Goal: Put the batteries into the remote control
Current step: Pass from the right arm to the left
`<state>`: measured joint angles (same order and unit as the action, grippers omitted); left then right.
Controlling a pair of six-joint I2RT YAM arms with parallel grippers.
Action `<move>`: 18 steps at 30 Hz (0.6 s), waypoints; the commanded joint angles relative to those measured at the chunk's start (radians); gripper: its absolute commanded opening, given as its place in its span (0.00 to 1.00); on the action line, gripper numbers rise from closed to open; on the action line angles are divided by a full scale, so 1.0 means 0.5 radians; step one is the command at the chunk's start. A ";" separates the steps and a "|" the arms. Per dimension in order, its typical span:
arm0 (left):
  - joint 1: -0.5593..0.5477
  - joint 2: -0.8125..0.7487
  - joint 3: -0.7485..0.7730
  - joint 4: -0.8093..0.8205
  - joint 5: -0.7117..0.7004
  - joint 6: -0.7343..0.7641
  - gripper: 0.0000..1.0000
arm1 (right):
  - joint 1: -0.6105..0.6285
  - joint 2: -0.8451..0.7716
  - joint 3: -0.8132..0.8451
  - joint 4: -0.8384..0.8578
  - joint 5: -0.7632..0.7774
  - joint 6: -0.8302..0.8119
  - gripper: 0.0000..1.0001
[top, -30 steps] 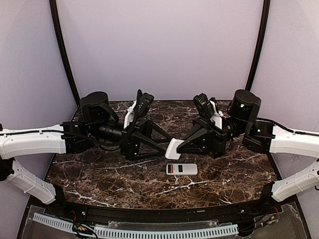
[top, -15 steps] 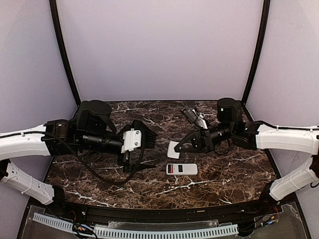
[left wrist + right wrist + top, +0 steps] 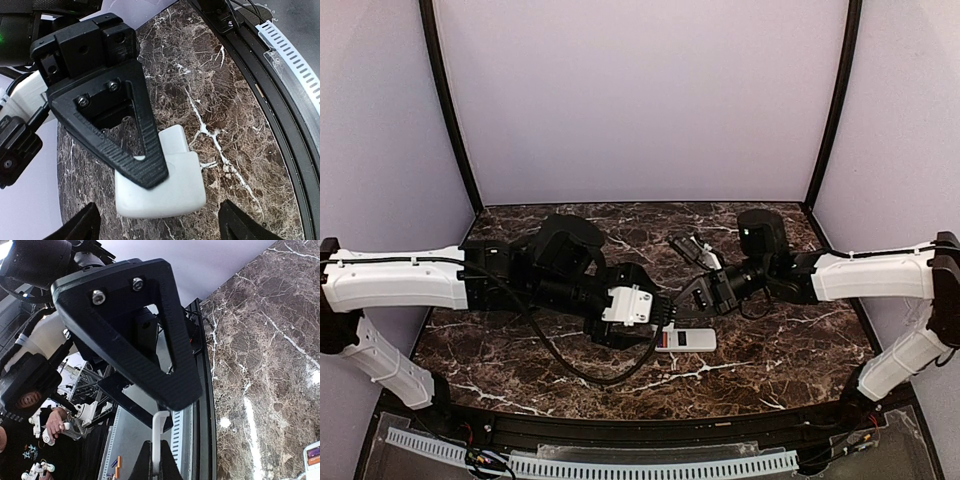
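The remote control (image 3: 685,340) lies face-down; the left gripper (image 3: 161,227), spread wide, should square up on the white piece (image 3: 165,195) that the right gripper (image 3: 161,426) pinches.

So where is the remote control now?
In the top view the remote control lies face down on the table near the middle, right of the left gripper and on the near side of the right gripper.
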<state>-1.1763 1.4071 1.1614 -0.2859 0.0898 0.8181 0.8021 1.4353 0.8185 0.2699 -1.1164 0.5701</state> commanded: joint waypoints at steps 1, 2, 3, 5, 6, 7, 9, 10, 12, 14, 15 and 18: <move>-0.005 0.050 0.066 0.017 0.034 0.002 0.79 | -0.013 0.052 -0.012 0.148 -0.042 0.060 0.00; -0.004 0.055 0.066 0.032 0.039 -0.007 0.77 | -0.017 0.061 -0.016 0.178 -0.045 0.080 0.00; -0.004 0.064 0.065 0.037 0.047 -0.013 0.75 | -0.017 0.070 -0.021 0.194 -0.044 0.091 0.00; -0.003 0.073 0.058 0.045 0.050 -0.018 0.70 | -0.024 0.080 -0.033 0.225 -0.044 0.113 0.00; -0.002 0.077 0.056 0.052 0.048 -0.020 0.67 | -0.027 0.083 -0.037 0.240 -0.048 0.120 0.00; -0.001 0.080 0.053 0.054 0.048 -0.021 0.65 | -0.027 0.089 -0.038 0.243 -0.049 0.123 0.00; -0.001 0.080 0.045 0.075 0.047 -0.037 0.62 | -0.030 0.100 -0.039 0.248 -0.054 0.126 0.00; -0.001 0.080 0.042 0.080 0.051 -0.039 0.61 | -0.030 0.104 -0.039 0.247 -0.054 0.126 0.00; -0.001 0.070 0.031 0.103 0.051 -0.043 0.61 | -0.030 0.108 -0.044 0.253 -0.053 0.127 0.00; -0.001 0.058 0.015 0.138 0.047 -0.049 0.62 | -0.030 0.111 -0.045 0.254 -0.054 0.127 0.00; -0.001 0.049 0.004 0.154 0.052 -0.044 0.62 | -0.031 0.111 -0.045 0.257 -0.055 0.133 0.00; -0.001 0.062 0.013 0.154 0.073 -0.045 0.61 | -0.030 0.117 -0.040 0.262 -0.054 0.139 0.00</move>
<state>-1.1763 1.4467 1.1679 -0.2291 0.1001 0.8040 0.7918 1.4792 0.8104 0.3622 -1.1301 0.6308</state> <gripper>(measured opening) 0.621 0.011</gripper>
